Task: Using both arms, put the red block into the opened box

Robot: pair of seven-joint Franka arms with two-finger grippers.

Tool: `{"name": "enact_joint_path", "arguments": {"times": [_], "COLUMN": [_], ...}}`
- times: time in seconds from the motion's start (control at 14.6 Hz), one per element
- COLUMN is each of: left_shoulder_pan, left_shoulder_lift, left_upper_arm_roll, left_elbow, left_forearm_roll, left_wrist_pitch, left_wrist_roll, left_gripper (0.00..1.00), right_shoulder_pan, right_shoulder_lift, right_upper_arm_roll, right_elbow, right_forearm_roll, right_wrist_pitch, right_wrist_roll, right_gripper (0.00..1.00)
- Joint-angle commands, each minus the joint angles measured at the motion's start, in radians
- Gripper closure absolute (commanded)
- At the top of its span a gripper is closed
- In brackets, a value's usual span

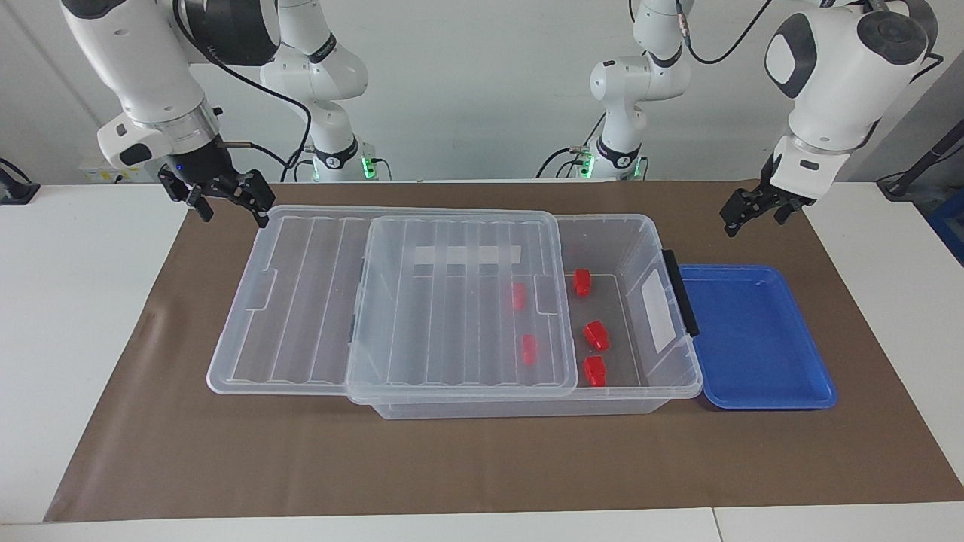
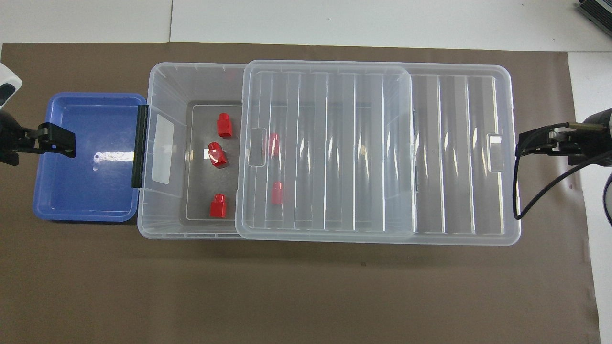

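Observation:
The clear box [image 1: 640, 224] [image 2: 165, 81] lies along the brown mat. Its ribbed lid [image 1: 452, 324] [image 2: 373, 153] is slid toward the right arm's end, so the end with the black clip [image 1: 681, 293] stands uncovered. Three red blocks [image 1: 581, 281] [image 1: 596, 335] [image 1: 595, 370] lie on the bare floor of the box, also visible from overhead [image 2: 224, 125] [image 2: 217, 155] [image 2: 219, 206]. Two more red blocks [image 1: 519, 295] [image 1: 529, 348] show through the lid. My left gripper [image 1: 755, 212] [image 2: 52, 143] hangs open and empty over the blue tray's outer edge. My right gripper [image 1: 233, 209] [image 2: 530, 143] waits open, just beyond the lid's overhanging end.
A shallow blue tray [image 1: 753, 339] [image 2: 91, 181] with nothing in it sits against the clip end of the box. The brown mat [image 1: 482, 467] covers the middle of the white table. The lid overhangs the box toward the right arm's end.

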Motion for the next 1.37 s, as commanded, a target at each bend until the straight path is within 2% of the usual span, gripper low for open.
{"name": "enact_joint_path", "arguments": {"times": [0.0, 0.34, 0.62, 1.17, 1.3], "left_shoulder_pan": [-0.001, -0.002, -0.002, 0.013, 0.013], "left_shoulder_lift": [-0.023, -0.027, -0.026, -0.024, -0.017], "left_upper_arm_roll": [-0.011, -0.016, -0.02, -0.011, -0.011], "left_elbow": [-0.031, -0.043, -0.036, -0.004, 0.05], "left_forearm_roll": [-0.013, -0.022, -0.091, -0.087, -0.084], "left_wrist_pitch": [0.023, 0.037, 0.028, 0.019, -0.023], "left_wrist_roll": [0.035, 0.038, 0.033, 0.029, 0.03], "left_gripper": [0.0, 0.0, 0.0, 0.0, 0.0], "right_shoulder_pan": [-0.009, -0.009, -0.009, -0.009, -0.009], "right_shoulder_lift": [-0.024, -0.024, -0.024, -0.024, -0.024], "right_upper_arm_roll": [0.007, 0.007, 0.007, 0.007, 0.007], "right_elbow": [-0.023, -0.023, -0.023, -0.024, -0.024], "right_forearm_roll": [0.017, 0.017, 0.017, 0.017, 0.017], "right_wrist_pitch": [-0.005, -0.004, -0.002, -0.001, -0.001], "right_wrist_roll": [-0.005, -0.007, -0.005, -0.007, -0.007], "right_gripper": [0.0, 0.0, 0.0, 0.0, 0.0]}}
